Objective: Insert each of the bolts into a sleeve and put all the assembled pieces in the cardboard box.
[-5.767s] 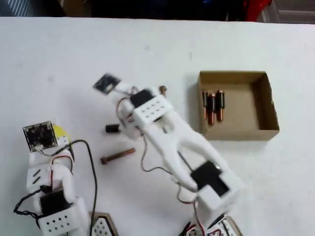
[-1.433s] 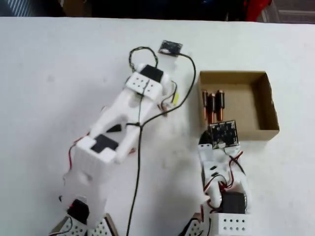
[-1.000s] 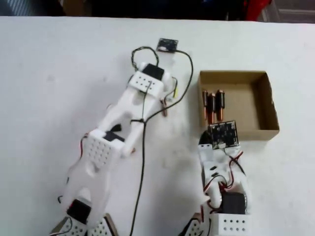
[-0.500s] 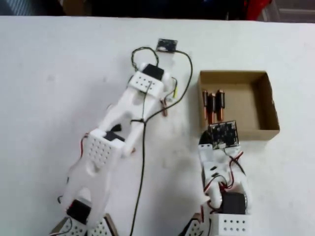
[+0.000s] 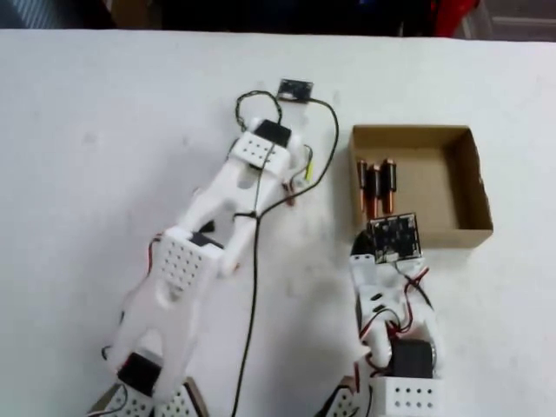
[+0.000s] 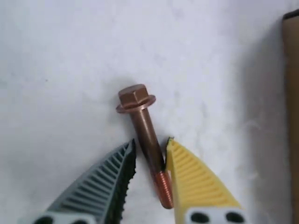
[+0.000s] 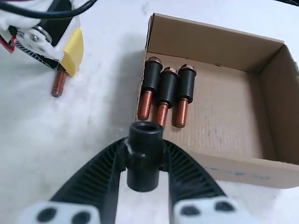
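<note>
Copper bolt (image 6: 142, 126), hex-flanged head, threaded tip

The white surface (image 5: 87, 130) spreads across nearly the whole high view, matte and faintly smudged, with a small grey mark (image 5: 89, 137) towards its left side; in the left wrist view it looks softly mottled. Beyond its far edge lies a dark strip of room (image 5: 261, 16). A pale blue striped patch (image 5: 33, 12) shows at the strip's left corner, and a red object (image 5: 453, 14) beside a grey panel (image 5: 521, 17) at its right.
</note>
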